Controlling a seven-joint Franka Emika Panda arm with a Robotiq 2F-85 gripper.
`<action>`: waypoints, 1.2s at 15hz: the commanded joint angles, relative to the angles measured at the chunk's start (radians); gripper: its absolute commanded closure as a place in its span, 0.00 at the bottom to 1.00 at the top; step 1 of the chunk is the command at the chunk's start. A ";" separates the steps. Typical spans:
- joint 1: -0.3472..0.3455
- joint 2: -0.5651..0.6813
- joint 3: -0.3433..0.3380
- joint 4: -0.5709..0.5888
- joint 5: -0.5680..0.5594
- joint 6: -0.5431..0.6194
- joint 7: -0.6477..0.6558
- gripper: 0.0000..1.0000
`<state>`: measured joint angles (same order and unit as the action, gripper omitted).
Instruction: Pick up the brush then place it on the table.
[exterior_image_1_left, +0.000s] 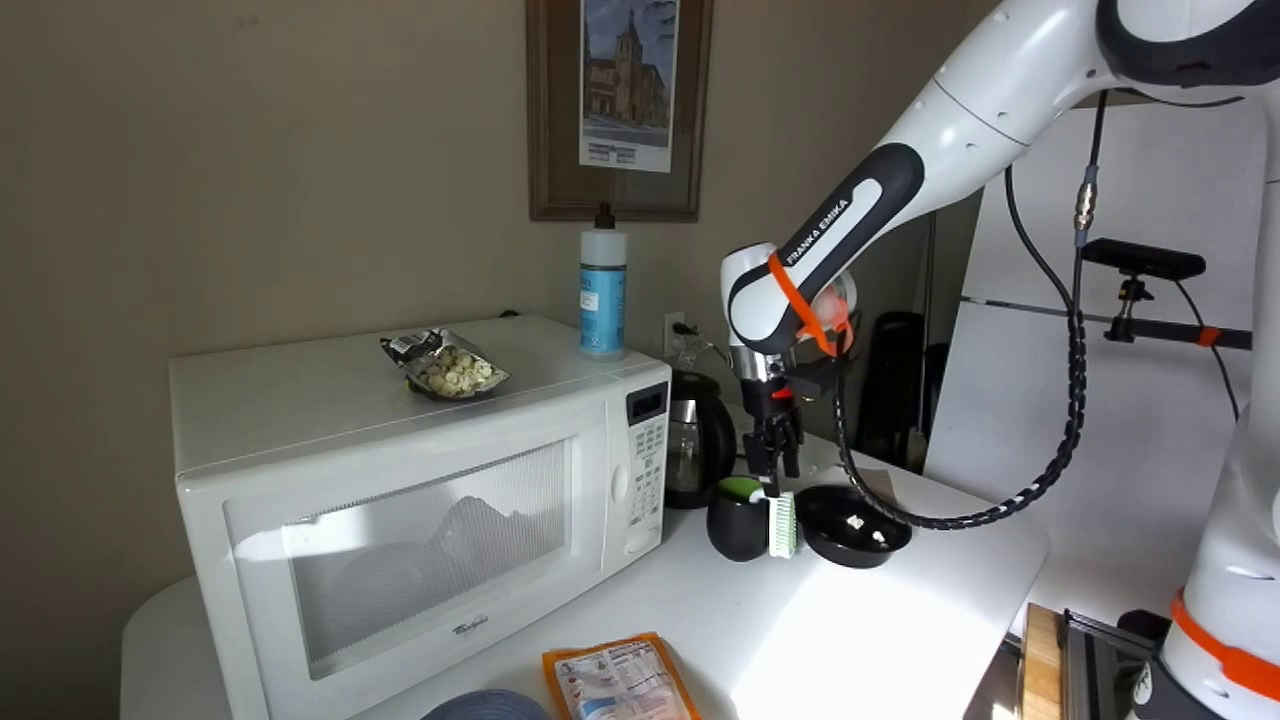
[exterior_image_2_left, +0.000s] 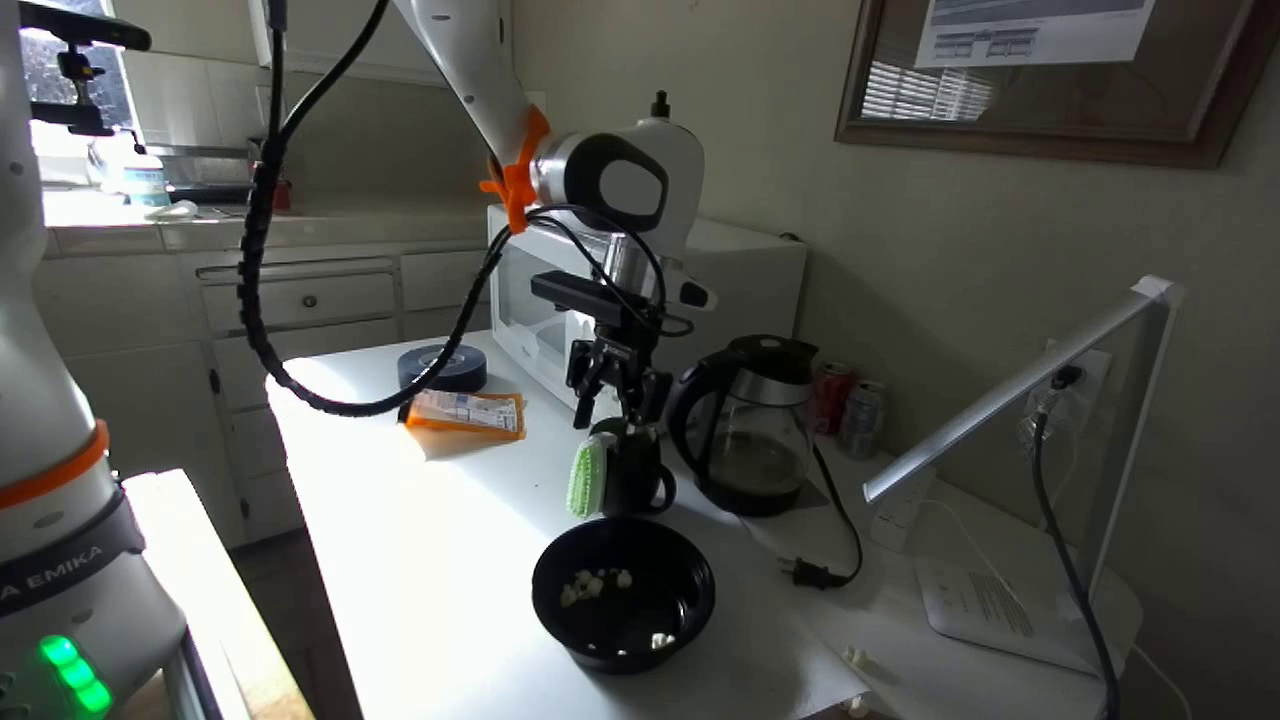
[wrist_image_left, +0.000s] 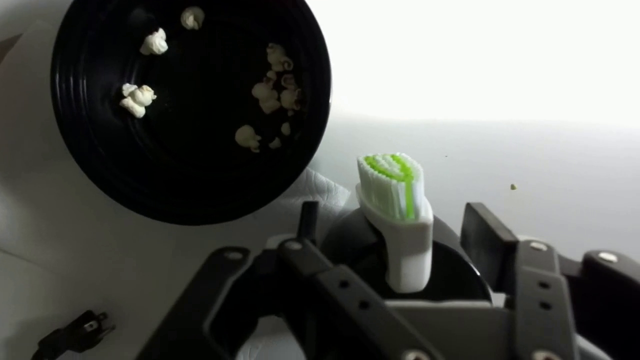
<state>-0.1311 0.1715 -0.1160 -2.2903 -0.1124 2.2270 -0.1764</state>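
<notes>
In the wrist view, the brush (wrist_image_left: 404, 215) crossed the cup (wrist_image_left: 452, 267) at its twelve-o'clock rim. The gripper (wrist_image_left: 395, 227) stood spread.

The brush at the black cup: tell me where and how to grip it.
Probably best: take the brush by its white handle, over the cup's mouth, from above, the hand closing on its two long sides. That part looks slim and straight-sided and shows between the open jaws; the bristle head hangs outside the cup and looks softer.
</notes>
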 joint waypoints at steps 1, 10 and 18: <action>0.000 0.048 0.010 0.054 0.010 -0.046 -0.033 0.31; -0.005 0.106 0.020 0.130 0.009 -0.127 -0.092 0.66; -0.003 0.048 0.029 0.138 0.003 -0.205 -0.137 0.94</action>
<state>-0.1304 0.2647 -0.0970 -2.1503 -0.1101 2.0683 -0.2774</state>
